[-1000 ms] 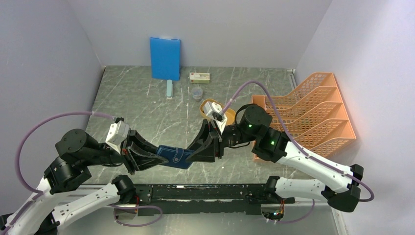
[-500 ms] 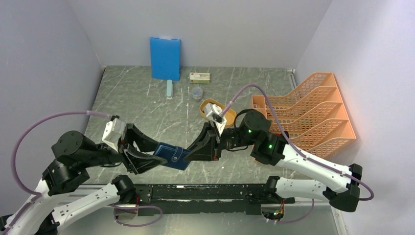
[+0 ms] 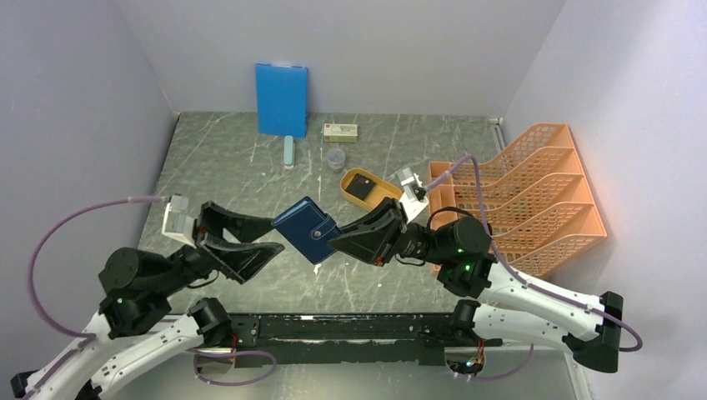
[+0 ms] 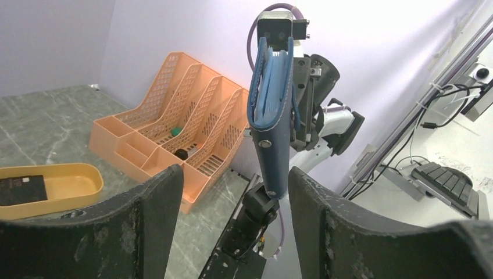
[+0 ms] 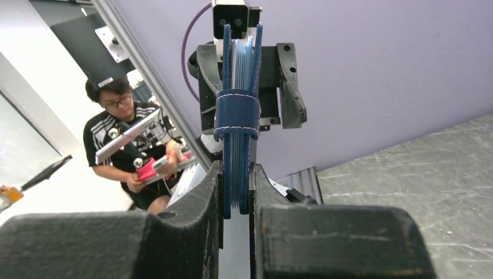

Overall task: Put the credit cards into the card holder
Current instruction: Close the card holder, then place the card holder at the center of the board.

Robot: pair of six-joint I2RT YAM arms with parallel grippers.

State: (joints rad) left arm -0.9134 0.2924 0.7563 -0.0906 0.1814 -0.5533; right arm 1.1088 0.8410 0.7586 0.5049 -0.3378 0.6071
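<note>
The card holder [image 3: 307, 229], dark navy and folded shut with its clasp strap round it, hangs in the air over the table's middle. My right gripper [image 3: 338, 242] is shut on its right end; in the right wrist view the holder [image 5: 237, 116] stands edge-on between the two fingers [image 5: 197, 215]. My left gripper [image 3: 275, 236] is open just left of the holder and apart from it. From the left wrist the holder [image 4: 272, 116] shows beyond the spread fingers [image 4: 157, 221]. One dark credit card [image 3: 360, 188] lies in the yellow tray [image 3: 385, 200].
A blue board [image 3: 281, 98] leans on the back wall. In front of it are a small box [image 3: 340, 131], a clear cup [image 3: 335, 158] and a pale blue stick [image 3: 288, 152]. An orange file rack [image 3: 534, 192] fills the right side.
My left gripper has opened, let go of the card holder and moved slightly toward the back wall. The right gripper has shut on the holder, lifted and turned it, uncovering the yellow tray.
</note>
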